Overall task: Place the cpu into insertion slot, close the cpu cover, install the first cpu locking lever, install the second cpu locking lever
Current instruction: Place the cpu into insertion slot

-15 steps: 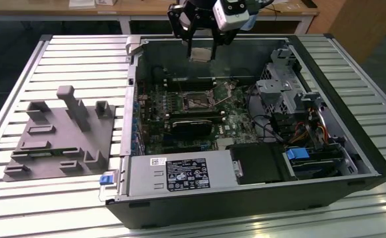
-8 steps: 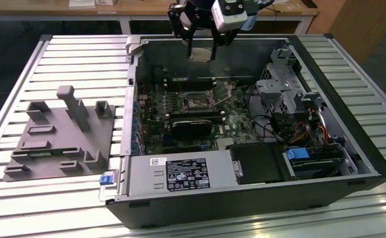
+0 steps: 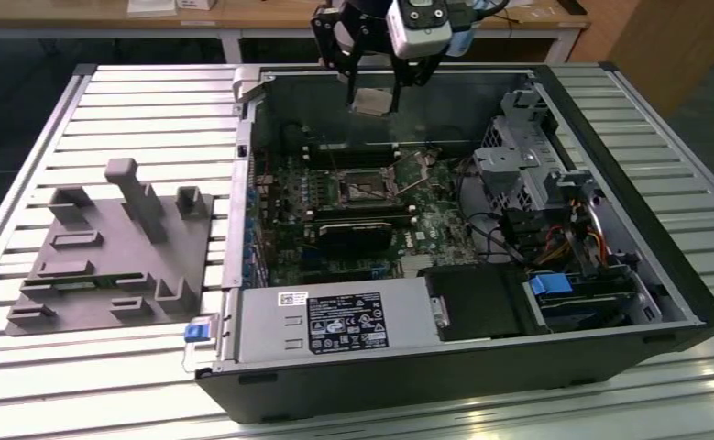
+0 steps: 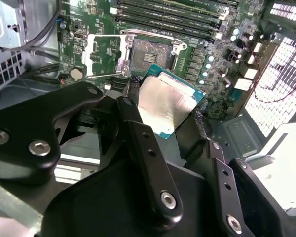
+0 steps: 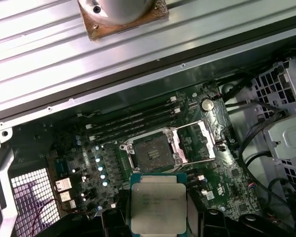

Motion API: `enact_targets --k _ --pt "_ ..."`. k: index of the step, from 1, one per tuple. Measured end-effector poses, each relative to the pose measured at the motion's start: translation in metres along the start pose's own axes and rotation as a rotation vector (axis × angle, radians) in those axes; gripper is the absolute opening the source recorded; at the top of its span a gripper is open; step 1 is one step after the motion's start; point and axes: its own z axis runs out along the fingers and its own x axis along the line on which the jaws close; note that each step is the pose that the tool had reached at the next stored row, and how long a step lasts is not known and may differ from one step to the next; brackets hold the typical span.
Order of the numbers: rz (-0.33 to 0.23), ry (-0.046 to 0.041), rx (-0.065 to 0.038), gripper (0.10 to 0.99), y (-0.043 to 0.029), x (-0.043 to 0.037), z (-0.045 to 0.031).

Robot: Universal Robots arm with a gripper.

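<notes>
Black claw (image 3: 374,95) clenched on small flat square silver-topped cpu (image 4: 165,106), raised well apart from dark square insertion slot (image 5: 151,150); silvery framed cpu cover (image 5: 207,136) lying open.

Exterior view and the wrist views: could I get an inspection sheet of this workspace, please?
Surface: slatted metal table carrying an open computer case.
Job's things: cpu held in the air above the board; insertion slot empty; cpu cover flipped open beside it.
Clutter: grey fixture block on the table.
Grippers: gripper shut on the cpu.
Cables: wire bundle inside the case.
Surroundings: wooden workbench behind.
</notes>
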Motion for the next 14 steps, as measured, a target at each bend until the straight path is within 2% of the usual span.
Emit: enact_targets --k 14 --pt "0.146 -0.0155 0.001 0.541 -0.0002 0.0005 0.0014"
